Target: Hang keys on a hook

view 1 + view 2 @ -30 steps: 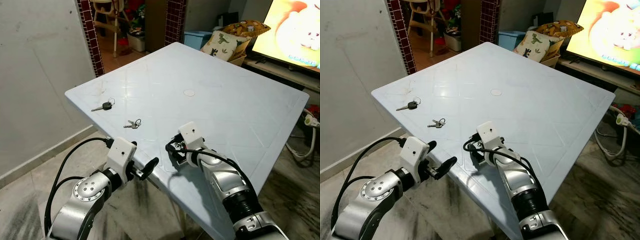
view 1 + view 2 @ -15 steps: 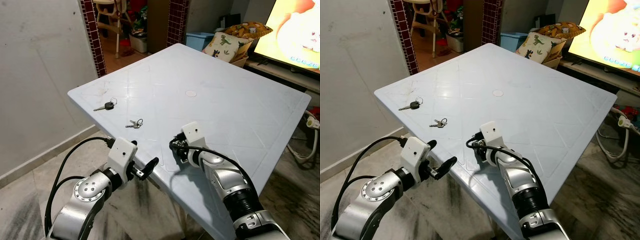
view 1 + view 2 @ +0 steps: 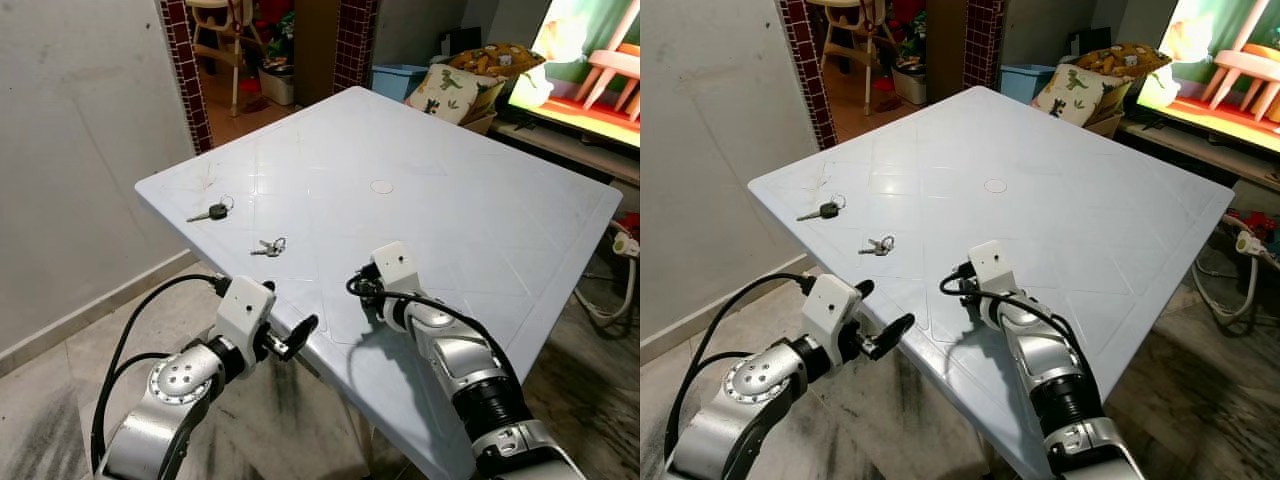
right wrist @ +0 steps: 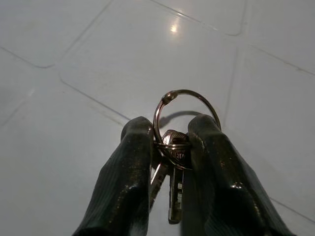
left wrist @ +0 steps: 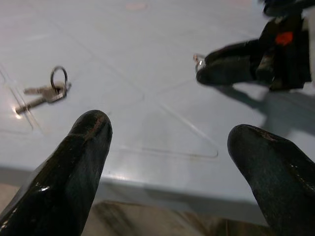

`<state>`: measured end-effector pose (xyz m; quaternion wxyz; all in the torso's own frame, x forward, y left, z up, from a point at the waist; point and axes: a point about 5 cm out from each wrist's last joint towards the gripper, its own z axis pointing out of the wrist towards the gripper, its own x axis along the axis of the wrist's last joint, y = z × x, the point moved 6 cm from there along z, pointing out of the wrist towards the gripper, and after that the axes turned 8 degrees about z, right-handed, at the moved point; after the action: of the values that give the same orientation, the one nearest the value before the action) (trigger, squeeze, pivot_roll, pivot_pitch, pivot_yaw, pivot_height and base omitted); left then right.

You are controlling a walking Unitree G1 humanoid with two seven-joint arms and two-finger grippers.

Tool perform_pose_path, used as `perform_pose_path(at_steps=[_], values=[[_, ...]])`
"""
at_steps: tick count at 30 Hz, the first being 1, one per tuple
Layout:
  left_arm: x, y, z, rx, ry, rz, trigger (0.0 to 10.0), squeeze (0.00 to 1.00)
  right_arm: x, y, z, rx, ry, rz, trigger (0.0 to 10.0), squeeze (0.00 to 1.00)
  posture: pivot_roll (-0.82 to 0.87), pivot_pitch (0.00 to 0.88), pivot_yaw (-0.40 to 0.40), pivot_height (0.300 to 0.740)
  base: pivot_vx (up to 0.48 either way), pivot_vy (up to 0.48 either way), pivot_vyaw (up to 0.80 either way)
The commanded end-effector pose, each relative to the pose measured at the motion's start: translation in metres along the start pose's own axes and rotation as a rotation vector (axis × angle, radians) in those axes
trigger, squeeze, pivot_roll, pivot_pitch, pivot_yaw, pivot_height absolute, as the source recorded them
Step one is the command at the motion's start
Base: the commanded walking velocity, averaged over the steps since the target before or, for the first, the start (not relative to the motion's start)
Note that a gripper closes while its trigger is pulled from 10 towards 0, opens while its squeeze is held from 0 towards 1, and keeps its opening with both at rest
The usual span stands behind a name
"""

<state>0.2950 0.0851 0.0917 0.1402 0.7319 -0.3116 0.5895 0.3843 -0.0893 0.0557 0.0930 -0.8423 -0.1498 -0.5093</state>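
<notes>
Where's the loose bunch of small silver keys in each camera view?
Left eye view: silver key bunch near the white table's left edge.
Right eye view: same spot.
Left wrist view: just ahead of the left gripper.
Right wrist view: faces the held key ring instead.
Shared landmark: right gripper.

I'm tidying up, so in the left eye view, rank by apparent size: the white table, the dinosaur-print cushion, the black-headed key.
1. White plastic table
2. Dinosaur-print cushion, farther away, so it looks smaller than it is
3. Black-headed key

Left end effector (image 5: 167,162) open; keys (image 5: 45,91) on table (image 5: 147,123).
</notes>
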Motion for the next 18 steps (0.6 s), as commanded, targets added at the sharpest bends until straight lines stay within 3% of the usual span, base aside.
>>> perform_pose_path(at_steps=[1,12,18], values=[[-0.003,0.001,0.0,-0.014,-0.013,-0.005,10.0,0.0,-0.004,0.005,-0.001,-0.02,-0.013,0.004,0.0,0.0,0.04,0.003,-0.025,0.74,0.0,0.0,0.0],[0.0,-0.006,-0.001,0.024,0.002,0.015,10.0,0.0,-0.002,0.007,-0.001,-0.026,0.005,0.015,0.0,0.0,0.04,0.0,-0.028,0.74,0.0,0.0,0.0],[0.023,-0.044,-0.009,0.28,0.095,0.096,10.0,0.0,0.02,0.007,-0.004,-0.019,0.113,0.047,0.0,0.0,0.04,0.0,-0.022,0.74,0.0,0.0,0.0]])
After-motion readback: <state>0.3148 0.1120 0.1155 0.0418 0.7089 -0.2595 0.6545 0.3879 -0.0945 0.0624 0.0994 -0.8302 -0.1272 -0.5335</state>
